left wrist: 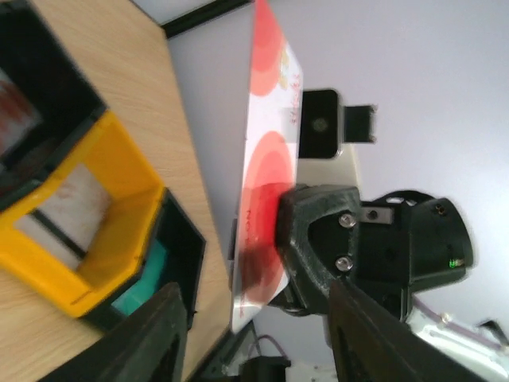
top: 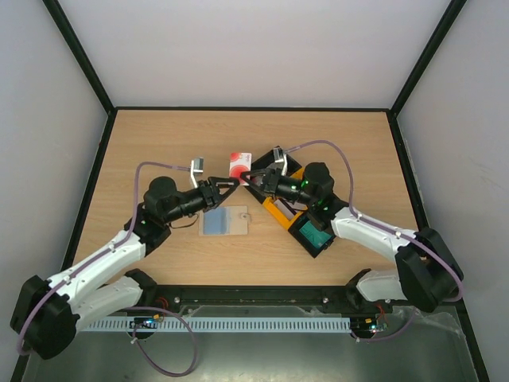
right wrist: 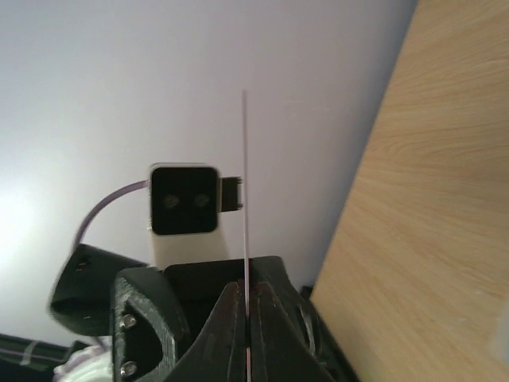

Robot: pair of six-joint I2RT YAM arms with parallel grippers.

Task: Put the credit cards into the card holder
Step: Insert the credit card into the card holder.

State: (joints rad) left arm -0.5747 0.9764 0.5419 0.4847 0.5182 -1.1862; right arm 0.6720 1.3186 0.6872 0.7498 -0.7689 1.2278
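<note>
A red-and-white credit card [top: 240, 163] is held nearly flat in the air, pinched at its near end by my right gripper [top: 253, 177]. The right wrist view shows the card [right wrist: 244, 175] edge-on as a thin line between that gripper's [right wrist: 246, 302] shut fingers. My left gripper [top: 225, 186] faces it from the left, open. In the left wrist view its two dark fingers straddle the card's [left wrist: 270, 159] near end without touching it, and the left gripper [left wrist: 254, 318] is empty. The beige card holder [top: 226, 222] lies open on the table, its greyish-blue inside showing on the left.
A black-and-yellow three-compartment tray [top: 274, 208] lies diagonally under my right arm, with a teal card [top: 313, 235] in its near compartment. The left wrist view shows the tray's yellow wall [left wrist: 119, 159] and the teal card [left wrist: 139, 290]. Black frame posts border the table.
</note>
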